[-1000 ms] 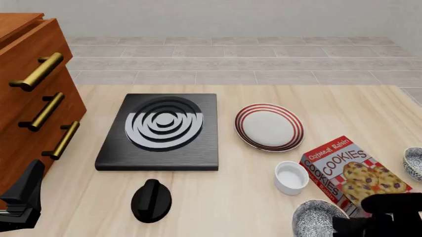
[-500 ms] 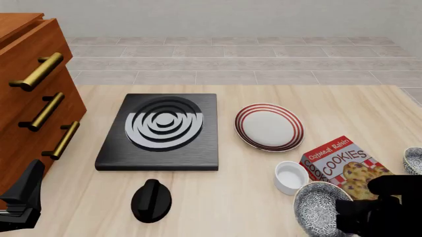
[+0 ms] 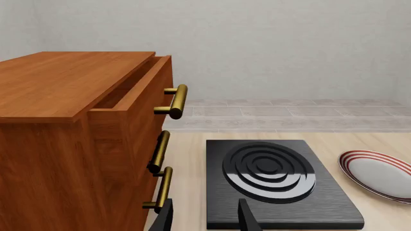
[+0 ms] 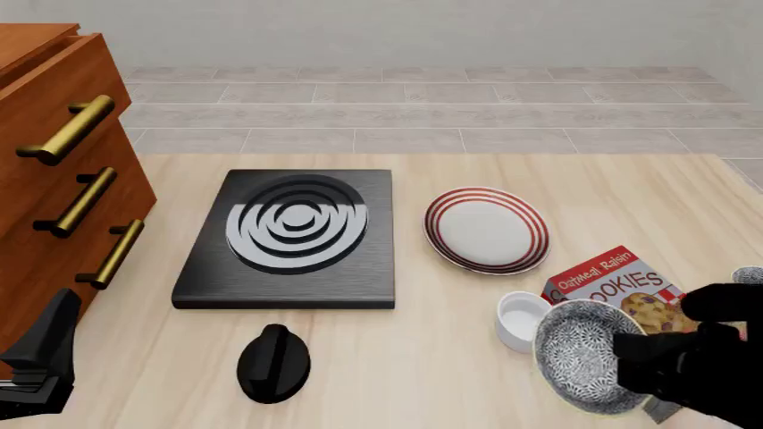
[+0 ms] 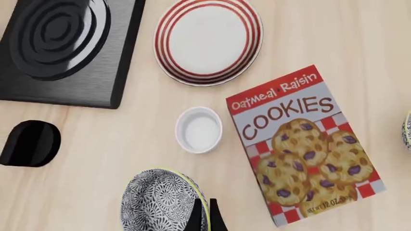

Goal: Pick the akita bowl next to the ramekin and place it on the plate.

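Observation:
The akita bowl (image 4: 582,356) hangs tilted above the table, near the front right, with its patterned inside facing left. My right gripper (image 4: 632,359) is shut on its rim; in the right wrist view the two fingertips (image 5: 196,217) pinch the rim of the bowl (image 5: 159,202). The white ramekin (image 4: 524,319) (image 5: 199,129) stands on the table just left of and behind the bowl. The red-ringed plate (image 4: 487,230) (image 5: 208,40) lies farther back, with nothing on it. My left gripper (image 4: 42,357) (image 3: 205,219) is open at the front left, close to the drawers.
A cookies box (image 4: 610,284) (image 5: 305,144) lies right of the ramekin, partly under my right arm. A second patterned bowl (image 4: 750,276) peeks out at the right edge. A black stove (image 4: 292,237), a black knob (image 4: 273,362) and a wooden drawer cabinet (image 4: 60,179) fill the left.
My right gripper has lifted the akita bowl off the table and carried it up and slightly forward, tilting it. The left arm has not moved.

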You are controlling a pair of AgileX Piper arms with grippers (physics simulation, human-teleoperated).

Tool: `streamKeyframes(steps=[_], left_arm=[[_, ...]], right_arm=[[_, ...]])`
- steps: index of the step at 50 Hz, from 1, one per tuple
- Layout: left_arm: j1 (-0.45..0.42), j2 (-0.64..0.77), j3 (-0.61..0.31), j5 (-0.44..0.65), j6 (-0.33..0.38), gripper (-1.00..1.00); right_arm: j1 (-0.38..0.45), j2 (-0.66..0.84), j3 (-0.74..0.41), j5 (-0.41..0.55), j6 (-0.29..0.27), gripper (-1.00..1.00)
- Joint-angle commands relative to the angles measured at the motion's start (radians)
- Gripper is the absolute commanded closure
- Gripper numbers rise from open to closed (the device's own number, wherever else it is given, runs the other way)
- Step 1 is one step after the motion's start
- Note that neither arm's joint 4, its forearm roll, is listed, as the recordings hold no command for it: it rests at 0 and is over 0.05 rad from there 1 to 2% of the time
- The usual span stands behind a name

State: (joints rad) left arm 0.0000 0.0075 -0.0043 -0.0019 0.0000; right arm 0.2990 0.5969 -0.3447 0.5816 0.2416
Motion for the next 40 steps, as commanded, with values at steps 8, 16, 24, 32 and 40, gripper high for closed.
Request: streamKeyframes(steps=[8,16,24,32,40], left_arm=[[0.0,0.0,0.0,0.0,0.0,-1.0],[0.0,0.0,0.0,0.0,0.0,-1.0],[0.0,0.0,0.0,0.0,0.0,-1.0],[0.0,0.0,0.0,0.0,0.0,-1.0],[0.0,0.0,0.0,0.0,0.0,-1.0]], right_arm=[[-0.003,-0.02,-0.122,0.086,-0.011,1.0],[-0.002,-0.008,-0.174,0.108,-0.009,1.0],[-0.001,-0.004,-0.22,0.132,0.001,1.0],[-0.022,0.005,-0.256,0.145,-0.007,1.0],[-0.043,0.019,-0.299,0.159,-0.013,1.0]])
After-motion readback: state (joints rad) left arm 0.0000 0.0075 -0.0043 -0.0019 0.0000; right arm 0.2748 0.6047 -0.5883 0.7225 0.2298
